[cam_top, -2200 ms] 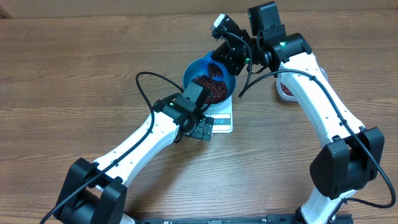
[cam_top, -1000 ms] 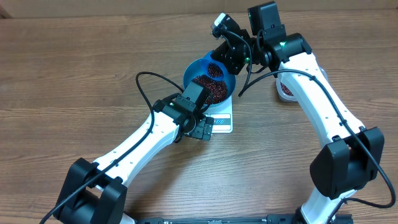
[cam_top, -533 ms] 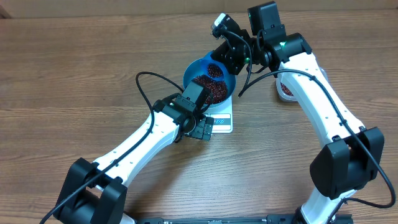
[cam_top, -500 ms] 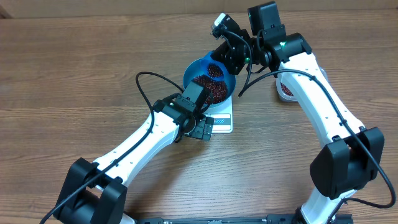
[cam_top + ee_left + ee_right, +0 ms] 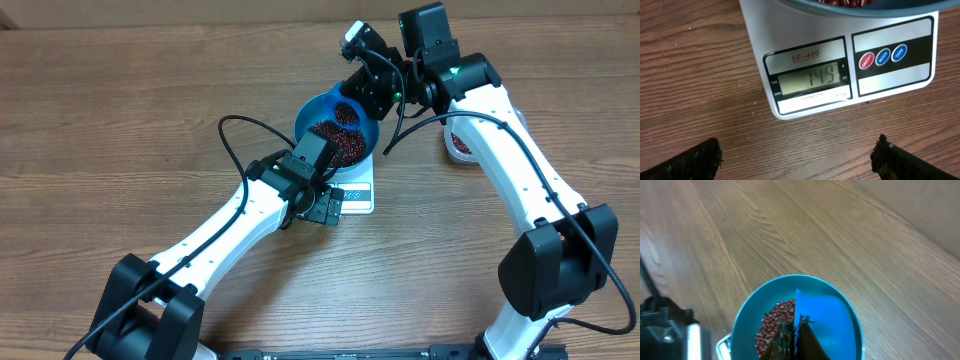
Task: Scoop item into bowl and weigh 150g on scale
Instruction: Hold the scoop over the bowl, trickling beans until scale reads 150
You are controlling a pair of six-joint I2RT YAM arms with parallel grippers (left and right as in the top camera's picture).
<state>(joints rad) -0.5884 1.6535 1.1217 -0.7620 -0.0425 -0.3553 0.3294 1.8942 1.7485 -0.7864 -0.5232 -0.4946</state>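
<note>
Nothing visibly shifts over the last couple of seconds: both arms, the bowl (image 5: 306, 122) and the scale (image 5: 360, 195) sit exactly as they did, so this reads as a pause to let the reading settle.

The bowl stands on the scale, a little toward the far edge of the worktop from its middle. The beans (image 5: 342, 148) are heaped inside it.

The left pincer (image 5: 797, 161) hangs over the near edge of the scale with its jaws spread wide and nothing between them, and its camera looks straight down at the display (image 5: 812, 80). The digits there look like 149 (the last one is faint).

The right pincer (image 5: 796, 337) is clamped on the blue scoop (image 5: 822, 322), held over the far side of the bowl. I cannot tell whether any beans remain in the scoop. The clear tub (image 5: 458, 143) lies beyond the right arm, toward the right edge, mostly hidden.

If that reading is right, the target is all but met. What is left is probably a few beans more, and a heavy tip of the scoop would likely overshoot.
</note>
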